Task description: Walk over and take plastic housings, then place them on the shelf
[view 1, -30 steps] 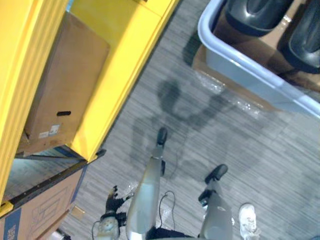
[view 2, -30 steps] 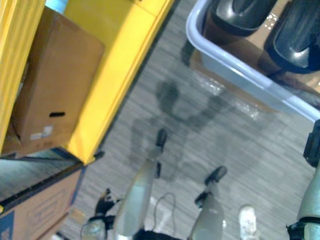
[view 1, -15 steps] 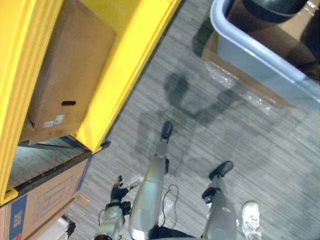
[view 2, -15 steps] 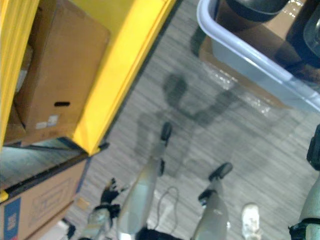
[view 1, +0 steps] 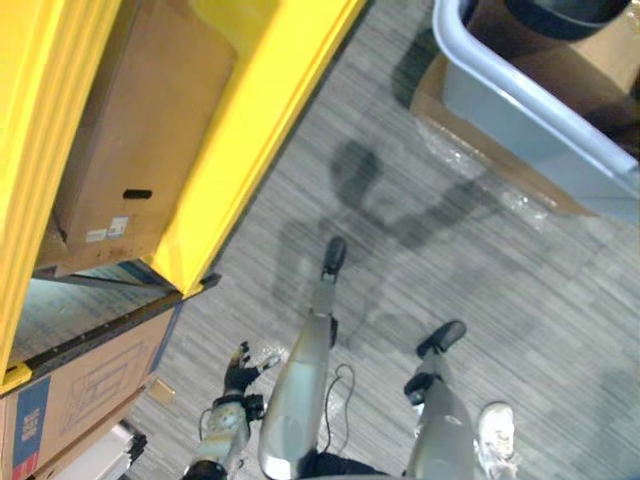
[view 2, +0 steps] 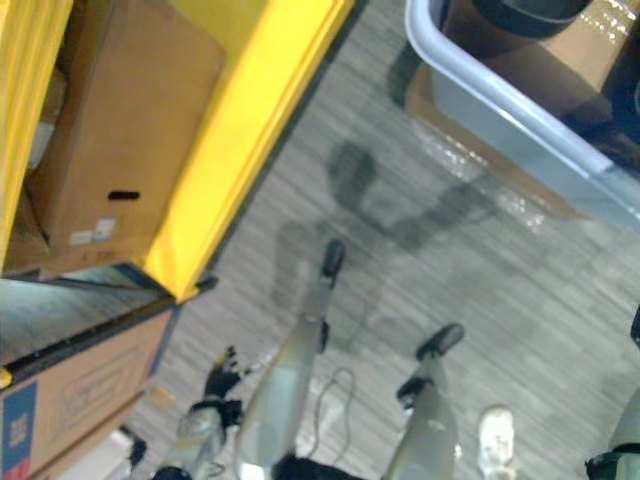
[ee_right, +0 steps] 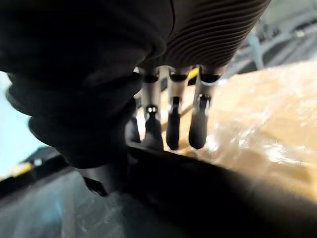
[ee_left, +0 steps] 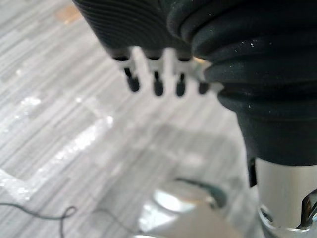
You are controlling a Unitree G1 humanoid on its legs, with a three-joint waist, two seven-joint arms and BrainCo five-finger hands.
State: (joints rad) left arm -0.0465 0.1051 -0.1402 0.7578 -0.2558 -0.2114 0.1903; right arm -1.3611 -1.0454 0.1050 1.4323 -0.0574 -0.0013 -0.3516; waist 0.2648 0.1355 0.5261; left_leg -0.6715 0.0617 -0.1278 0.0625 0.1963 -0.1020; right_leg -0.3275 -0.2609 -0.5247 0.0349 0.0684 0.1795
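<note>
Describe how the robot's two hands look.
The left hand and right hand look alike: slim silver fingers ending in rounded dark tips, with a black ribbed cover wrapping the back of the hand and the wrist.

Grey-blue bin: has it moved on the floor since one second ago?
No. The bin sits on its cardboard sheet as before; the yellow shelf shifted in view too, so the camera moved.

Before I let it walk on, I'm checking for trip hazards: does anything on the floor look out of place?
Yes: crumpled clear plastic film lies loose on the floor beside the cardboard sheet under the grey bin. Another scrap lies near the left hand.
</note>
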